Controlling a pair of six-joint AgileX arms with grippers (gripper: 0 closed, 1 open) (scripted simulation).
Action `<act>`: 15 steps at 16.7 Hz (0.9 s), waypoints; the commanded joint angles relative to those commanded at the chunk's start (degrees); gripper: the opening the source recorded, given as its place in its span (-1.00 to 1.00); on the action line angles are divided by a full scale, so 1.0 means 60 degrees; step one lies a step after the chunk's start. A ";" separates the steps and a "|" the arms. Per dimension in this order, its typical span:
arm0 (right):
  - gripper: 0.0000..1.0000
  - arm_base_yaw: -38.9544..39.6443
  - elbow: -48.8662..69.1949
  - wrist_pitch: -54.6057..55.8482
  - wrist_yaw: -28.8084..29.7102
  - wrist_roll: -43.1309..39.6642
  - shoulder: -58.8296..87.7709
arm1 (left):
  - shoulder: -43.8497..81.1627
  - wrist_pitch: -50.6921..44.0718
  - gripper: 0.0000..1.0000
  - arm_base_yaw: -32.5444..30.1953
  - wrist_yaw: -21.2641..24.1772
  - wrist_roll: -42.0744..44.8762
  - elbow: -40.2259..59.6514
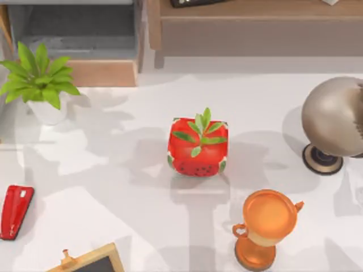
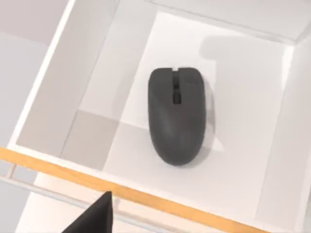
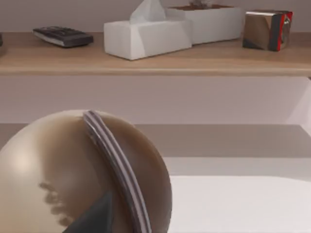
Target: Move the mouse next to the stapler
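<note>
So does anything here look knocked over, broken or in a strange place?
Nothing looks damaged or spilled. The one oddity: the mouse lies inside an open white drawer, while the stapler sits at the table's left edge, tilted slightly. The trophy stands upright.

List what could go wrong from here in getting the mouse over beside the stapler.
1. The mouse lies deep in a white drawer with walls on every side; the left pincer, looking down on it, could clip the wood-edged front rim on the way in or out.
2. The stapler sits at the table's far left edge, so a careless placement could push it or the mouse off.
3. The small chalkboard stands near the stapler and narrows the space beside it.
</note>
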 joint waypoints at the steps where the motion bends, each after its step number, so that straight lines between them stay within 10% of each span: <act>1: 1.00 0.0000 0.0000 0.0000 0.0000 0.0000 0.0000 | 0.1026 -0.0489 1.00 0.0098 0.0000 -0.0012 0.0928; 9: 1.00 0.0000 0.0000 0.0000 0.0000 0.0000 0.0000 | 0.7743 -0.3635 1.00 0.0365 0.0037 -0.0192 0.6975; 15: 1.00 0.0000 0.0000 0.0000 0.0000 0.0000 0.0000 | 0.9364 -0.4426 1.00 0.0173 0.0090 -0.0257 0.8495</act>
